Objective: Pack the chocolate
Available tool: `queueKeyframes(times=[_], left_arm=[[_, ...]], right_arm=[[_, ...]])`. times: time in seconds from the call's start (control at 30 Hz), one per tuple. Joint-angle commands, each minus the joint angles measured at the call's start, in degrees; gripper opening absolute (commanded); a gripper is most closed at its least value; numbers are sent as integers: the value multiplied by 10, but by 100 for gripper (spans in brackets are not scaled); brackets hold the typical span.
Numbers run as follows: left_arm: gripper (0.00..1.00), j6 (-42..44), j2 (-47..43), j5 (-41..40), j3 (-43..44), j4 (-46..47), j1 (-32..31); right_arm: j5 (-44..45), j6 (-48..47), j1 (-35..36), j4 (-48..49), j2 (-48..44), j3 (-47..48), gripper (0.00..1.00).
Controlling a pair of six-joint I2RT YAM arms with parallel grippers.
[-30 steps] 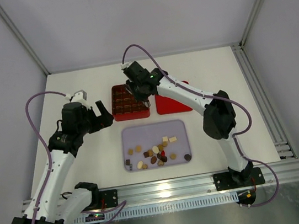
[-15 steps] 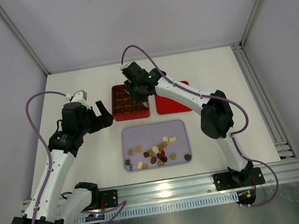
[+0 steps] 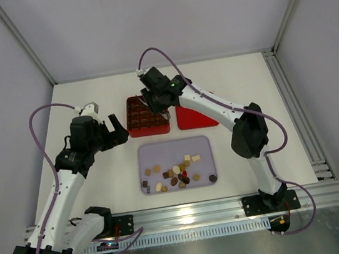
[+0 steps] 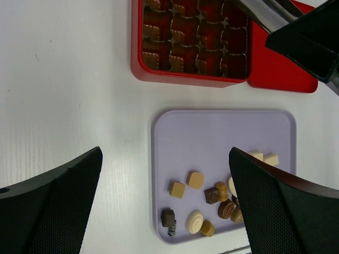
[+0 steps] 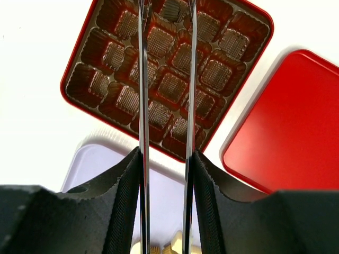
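1. While the chocolate (image 3: 176, 171) sits loose in the near half of the lilac tray (image 3: 173, 150), packing looks barely started. From these views I can't tell if any cell of the box is filled.
2. The box (image 3: 136, 124) lies just past the tray, open side up, so pieces can drop straight in. Its lid (image 3: 197, 120) is parked just beside it on the right, out of the way.
3. The right gripper (image 5: 166, 10) hangs over the box with its thin jaws parted. Nothing shows between them, though the tips run off the wrist view's edge. My guess is it's there to work a cell.
4. The left gripper (image 3: 118, 130) hovers over bare table (image 3: 101, 92) left of the box, jaws spread wide and holding nothing, probably parked clear.
5. Nothing blocks the tray-to-box route, but the right arm does cross above the lid.
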Motion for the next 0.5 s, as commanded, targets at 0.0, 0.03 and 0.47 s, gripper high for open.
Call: queueKeyframes(times=[0.0,0.03,0.47], left_arm=[[100,2,-3,-7,14,7,1],[100,3,-4,-7,14,7,1],[100,3,-6,-14,14,7,1]], right_arm=[[-2,-4,4,-2,-108,-41,43],[-2,-2,6,-3,-124,-59,43],[-60,36,134,-6,-385,-373,43]])
